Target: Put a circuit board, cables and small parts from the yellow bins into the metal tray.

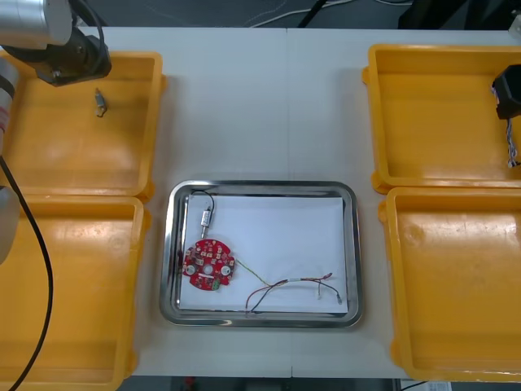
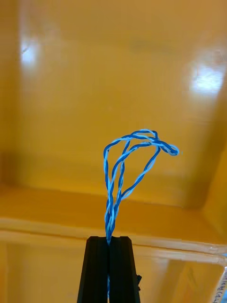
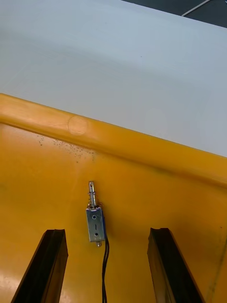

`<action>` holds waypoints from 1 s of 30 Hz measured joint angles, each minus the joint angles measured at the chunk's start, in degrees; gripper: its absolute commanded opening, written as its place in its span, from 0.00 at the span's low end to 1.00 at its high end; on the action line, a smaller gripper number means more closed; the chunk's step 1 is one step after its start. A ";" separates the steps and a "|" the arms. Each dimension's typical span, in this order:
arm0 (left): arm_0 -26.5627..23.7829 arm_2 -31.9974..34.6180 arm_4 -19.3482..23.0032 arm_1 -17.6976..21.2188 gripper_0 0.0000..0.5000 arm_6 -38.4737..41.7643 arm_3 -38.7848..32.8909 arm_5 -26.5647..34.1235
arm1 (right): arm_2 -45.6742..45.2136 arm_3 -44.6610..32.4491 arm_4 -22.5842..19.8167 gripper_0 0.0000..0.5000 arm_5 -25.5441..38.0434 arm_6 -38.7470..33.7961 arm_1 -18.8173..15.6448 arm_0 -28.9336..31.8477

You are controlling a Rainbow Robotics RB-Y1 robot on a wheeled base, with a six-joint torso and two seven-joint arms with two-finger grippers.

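Left gripper [image 3: 106, 233]: fingers wide apart, nothing held, poised over the far-left yellow bin [image 3: 142, 156]. A small metal part [image 3: 94, 225] lies on the bin floor between the two fingers, touching neither and closer to one than the other. Its long axis runs roughly parallel to the fingers. A thin black lead [image 3: 104, 270] trails from it back toward the wrist. Closing would therefore bear on the part's narrow sides (a favourable alignment, in my judgement, needing only descent and a slight sideways correction).

Right gripper [image 2: 109, 240]: fingers pressed together on the twisted blue and white cable [image 2: 127, 175]. The cable's loops hang free above the floor of the far-right yellow bin [image 1: 444, 122].

The metal tray [image 1: 262, 186] sits at centre, nearer the robot than both grippers. It already holds a red circuit board [image 1: 209, 265], another metal part [image 1: 206, 217] and a red and yellow cable [image 1: 297, 283]. The right arm's carry runs inward and toward the robot.
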 measured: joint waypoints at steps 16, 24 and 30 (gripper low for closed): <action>-0.01 0.00 -2.08 -0.62 1.00 -4.92 6.33 -8.33 | 0.03 -26.26 -13.07 0.00 2.22 9.00 0.00 11.85; -0.01 0.00 -2.08 -0.78 1.00 -4.92 8.28 -10.37 | 5.31 -32.81 -12.08 0.00 2.23 15.23 0.17 12.63; -0.02 0.00 -2.07 -1.34 0.98 -4.92 9.58 -11.95 | 13.62 -36.19 -9.07 0.00 -0.77 15.55 0.77 12.60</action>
